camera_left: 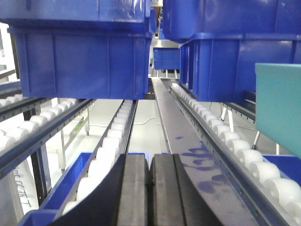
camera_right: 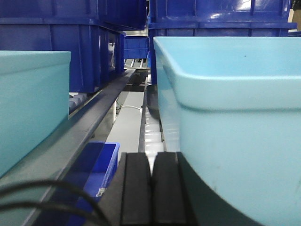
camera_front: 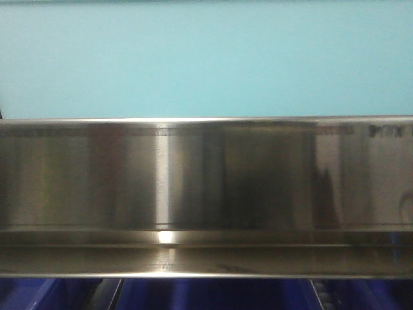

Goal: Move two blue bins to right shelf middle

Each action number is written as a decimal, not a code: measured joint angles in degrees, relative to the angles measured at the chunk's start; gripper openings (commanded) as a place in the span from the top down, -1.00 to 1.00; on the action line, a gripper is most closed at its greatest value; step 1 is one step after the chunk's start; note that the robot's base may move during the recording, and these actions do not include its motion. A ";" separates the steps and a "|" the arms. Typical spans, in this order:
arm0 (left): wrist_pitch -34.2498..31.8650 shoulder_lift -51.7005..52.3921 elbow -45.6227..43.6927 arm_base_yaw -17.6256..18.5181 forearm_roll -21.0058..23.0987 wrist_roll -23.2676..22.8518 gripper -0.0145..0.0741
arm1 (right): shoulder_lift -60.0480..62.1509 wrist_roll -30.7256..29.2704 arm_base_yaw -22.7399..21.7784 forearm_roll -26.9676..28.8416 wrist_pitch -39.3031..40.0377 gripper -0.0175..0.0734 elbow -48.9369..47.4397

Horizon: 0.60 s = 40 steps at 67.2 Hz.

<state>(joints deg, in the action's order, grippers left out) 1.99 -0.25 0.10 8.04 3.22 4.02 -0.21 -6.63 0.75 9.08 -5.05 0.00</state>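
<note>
Front view: level, set very close against a steel shelf beam (camera_front: 206, 194). The pale panel (camera_front: 206, 58) behind it is probably a bin wall.
Left wrist view: low, facing far along the roller lanes (camera_left: 110, 146).
Right wrist view: same heading, between light-blue bins (camera_right: 235, 117).
Both wrist views share the far dark blue bins (camera_left: 80, 61).

The left wrist view holds five dark blue bins: big left bin (camera_left: 80, 56), big right bin (camera_left: 225, 52), small far bin (camera_left: 165, 59), and, beneath the rollers, low left bin (camera_left: 66, 181) and low right bin (camera_left: 284, 162). There is one teal bin (camera_left: 278, 108). Three roller tracks show clearly: left track (camera_left: 28, 127), middle track (camera_left: 110, 146), right track (camera_left: 235, 146). One left pincer (camera_left: 150, 188) is there.

The right wrist view holds two pale teal bins, near-left teal bin (camera_right: 33, 103) and near-right teal bin (camera_right: 235, 122). It has four dark blue bins: upper left bin (camera_right: 51, 47), upper right bin (camera_right: 221, 19), distant bin (camera_right: 136, 47) and floor-level bin (camera_right: 101, 157). One right pincer (camera_right: 151, 188) shows.

The front view shows one steel rail (camera_front: 206, 187); the blue shapes under it are too cropped to count
</note>
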 measured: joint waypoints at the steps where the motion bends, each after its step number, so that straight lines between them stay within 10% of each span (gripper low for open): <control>1: -0.11 0.00 0.00 0.00 0.00 0.00 0.92 | 0.00 0.00 0.00 0.00 0.00 0.97 0.00; 40: -10.60 0.09 -3.89 0.00 3.43 0.00 0.92 | 0.13 2.26 0.00 0.00 6.21 0.97 -5.68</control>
<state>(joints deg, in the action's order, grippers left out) -8.61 -0.15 -3.78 8.04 6.65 4.02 -0.08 -4.36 0.75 9.08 1.17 -5.68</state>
